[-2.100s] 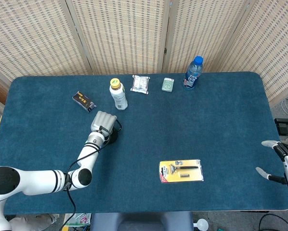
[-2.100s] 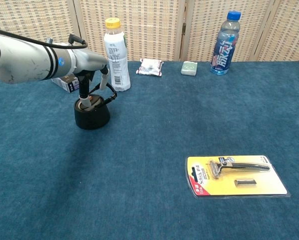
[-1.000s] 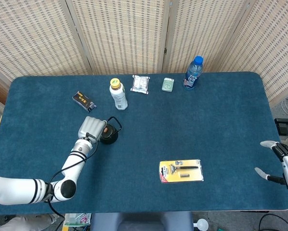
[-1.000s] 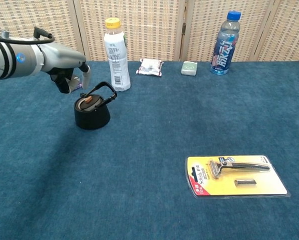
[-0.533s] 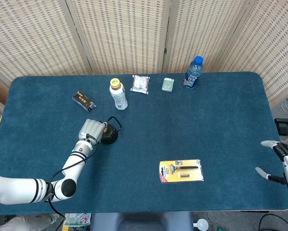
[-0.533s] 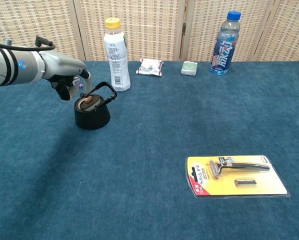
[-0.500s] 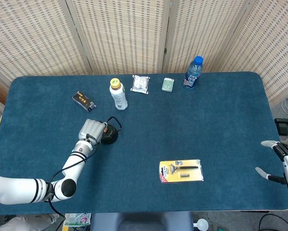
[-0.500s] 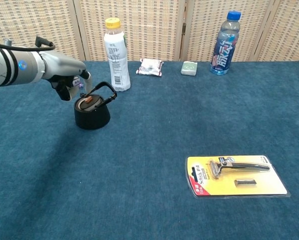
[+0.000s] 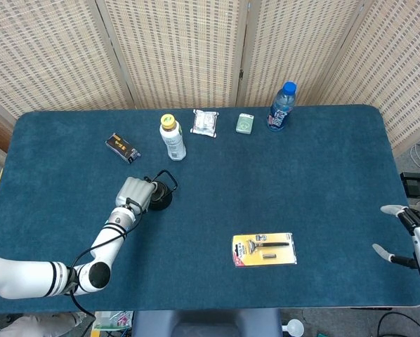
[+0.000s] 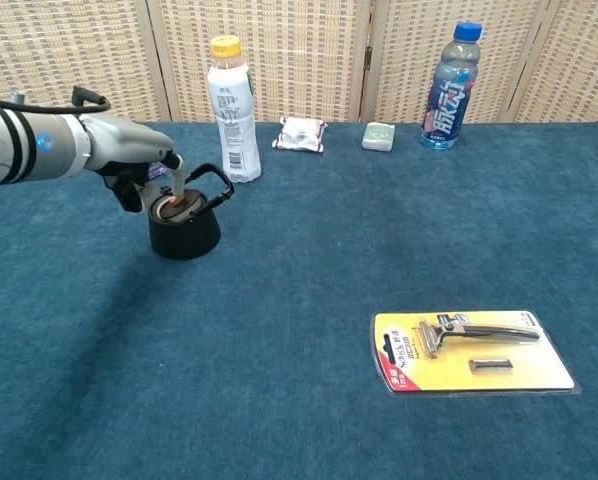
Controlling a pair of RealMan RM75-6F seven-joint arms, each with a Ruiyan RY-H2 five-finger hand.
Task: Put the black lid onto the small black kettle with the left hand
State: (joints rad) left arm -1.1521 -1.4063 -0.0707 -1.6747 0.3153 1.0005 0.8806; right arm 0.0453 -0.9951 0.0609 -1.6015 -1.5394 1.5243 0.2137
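The small black kettle [image 9: 161, 198] [image 10: 184, 230] stands left of centre on the blue table, its wire handle tipped to the right. The black lid [image 10: 176, 205], with a brown knob, sits in the kettle's mouth. My left hand [image 9: 134, 191] [image 10: 139, 166] is just left of the kettle. One of its fingers [image 10: 177, 183] reaches down and touches the lid's top; it grips nothing. My right hand [image 9: 414, 235] hangs at the table's right edge with fingers spread and nothing in it.
A white bottle with a yellow cap [image 9: 172, 138] [image 10: 233, 95] stands just behind the kettle. A black box [image 9: 122, 147], a white packet [image 10: 300, 134], a green box [image 10: 379, 136] and a blue bottle [image 10: 450, 86] line the back. A razor pack [image 10: 471, 352] lies front right.
The left hand drew back from the kettle to the left, then came back until a finger touches the lid. The right hand has not moved.
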